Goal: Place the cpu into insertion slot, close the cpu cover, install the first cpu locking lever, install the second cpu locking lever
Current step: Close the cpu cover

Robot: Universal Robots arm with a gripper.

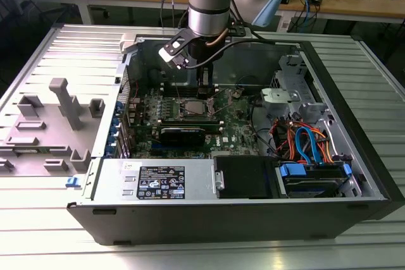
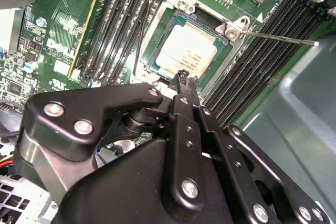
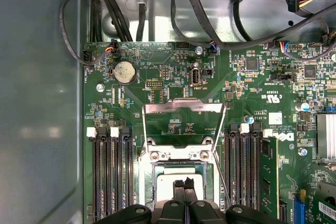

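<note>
Lying in insertion slot [image 2: 199, 17], cpu [image 2: 186, 51] sits beneath gripper [image 2: 184, 78].

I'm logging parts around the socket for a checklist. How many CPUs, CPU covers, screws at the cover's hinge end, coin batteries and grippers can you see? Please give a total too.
cpu: 1
cpu cover: 1
screws at the cover's hinge end: 2
coin battery: 1
gripper: 1
Total: 6
</note>
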